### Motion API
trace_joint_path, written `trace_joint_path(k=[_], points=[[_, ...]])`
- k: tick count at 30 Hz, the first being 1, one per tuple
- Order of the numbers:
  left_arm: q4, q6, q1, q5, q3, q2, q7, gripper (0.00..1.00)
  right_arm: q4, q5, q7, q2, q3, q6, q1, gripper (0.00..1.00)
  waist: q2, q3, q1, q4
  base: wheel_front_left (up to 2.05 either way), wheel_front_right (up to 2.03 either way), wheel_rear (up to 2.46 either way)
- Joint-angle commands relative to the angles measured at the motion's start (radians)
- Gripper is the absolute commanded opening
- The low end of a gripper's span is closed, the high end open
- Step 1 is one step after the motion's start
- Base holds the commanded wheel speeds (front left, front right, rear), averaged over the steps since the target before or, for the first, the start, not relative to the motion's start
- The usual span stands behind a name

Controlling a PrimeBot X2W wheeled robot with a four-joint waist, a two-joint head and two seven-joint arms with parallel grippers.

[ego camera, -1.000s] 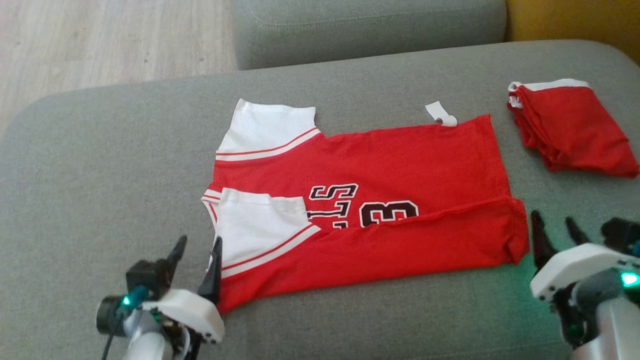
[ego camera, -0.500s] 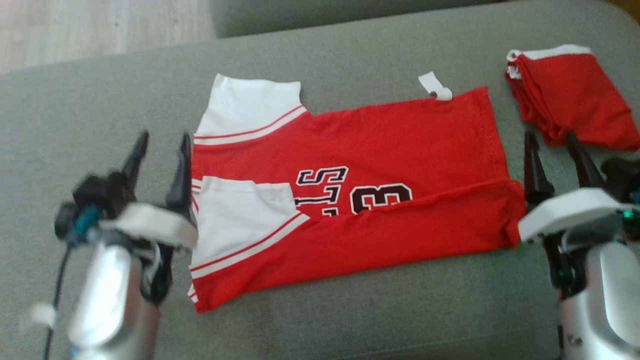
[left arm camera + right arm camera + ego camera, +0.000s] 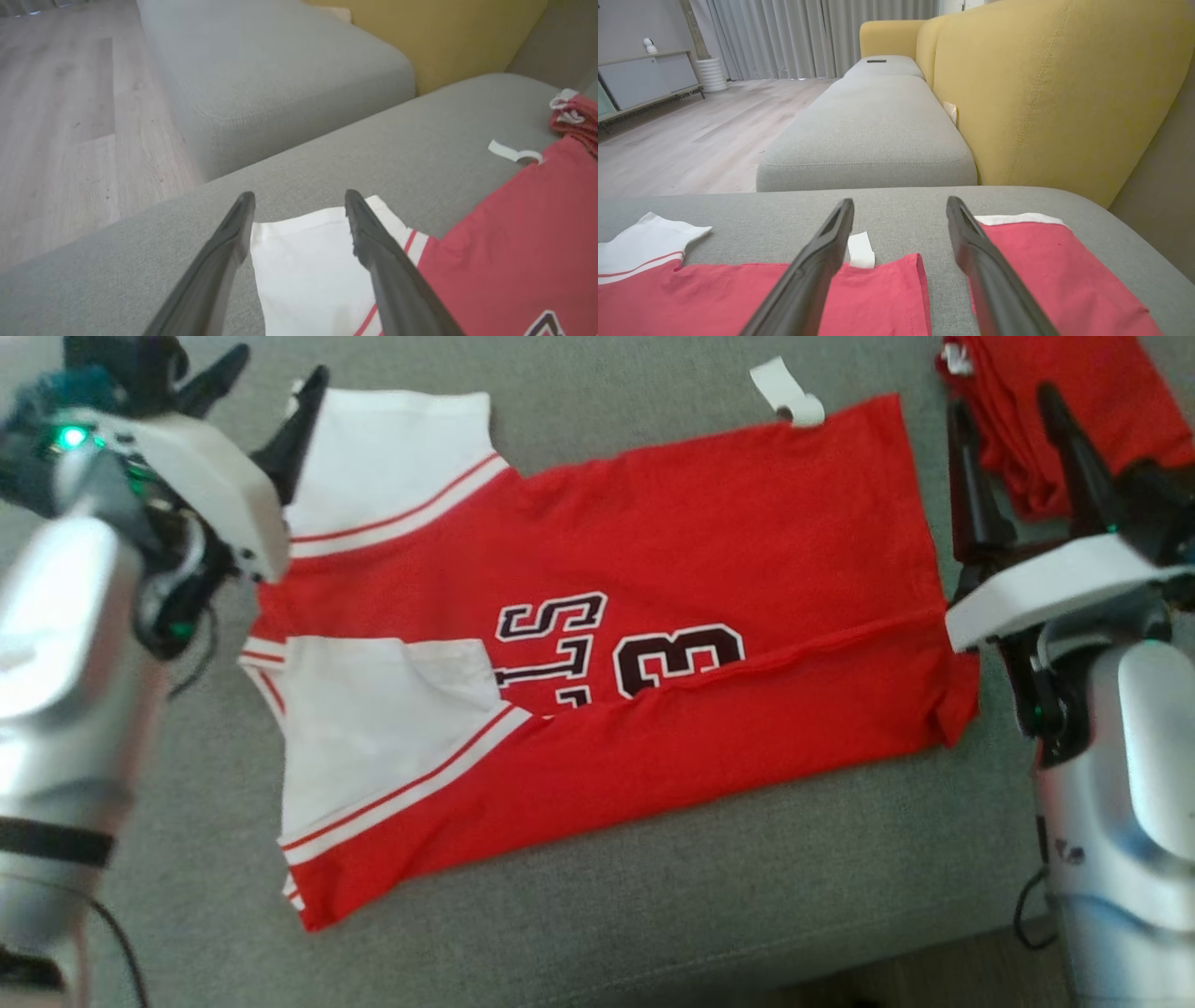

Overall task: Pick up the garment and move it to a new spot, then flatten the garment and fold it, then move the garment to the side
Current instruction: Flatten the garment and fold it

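Currently: garment (image 3: 700, 523) spread on sofa (image 3: 653, 896); my left end effector (image 3: 278, 366) at white sleeve (image 3: 392, 439), right end effector (image 3: 1002, 399) beside hem (image 3: 920, 523), both released.

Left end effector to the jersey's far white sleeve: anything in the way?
Nothing visible. The open left end effector hangs right at the white sleeve edge, with bare grey cushion around it. The folded red garment lies past the other end of the jersey, by the right end effector.

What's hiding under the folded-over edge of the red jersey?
The folded edge lies on the red jersey's own front. The black letters and the number run under it, part of each covered. Anything deeper is hidden.
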Motion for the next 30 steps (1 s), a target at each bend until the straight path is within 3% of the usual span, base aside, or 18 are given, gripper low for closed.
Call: trace_joint_path(k=[1, 14, 30], points=[[-0.012, 0.001, -0.065, -0.037, -0.002, 0.07, 0.02, 1.0, -0.035, 0.008, -0.006, -0.008, 0.024, -0.001, -0.032, 1.0, 0.0, 0.042, -0.0002, -0.028, 0.0, 0.0, 0.0], [0.146, 0.001, -0.247, -0.18, -0.24, 0.198, 0.065, 1.0, -0.022, 0.025, -0.012, -0.005, 0.076, -0.001, -0.089, 1.0, 0.0, 0.135, -0.0002, -0.075, 0.0, 0.0, 0.0], [0.277, 0.001, -0.364, -0.287, -0.412, 0.199, 0.039, 1.0, -0.026, 0.033, 0.005, -0.028, 0.066, -0.001, -0.105, 1.0, 0.0, 0.201, -0.0002, -0.093, 0.0, 0.0, 0.0]])
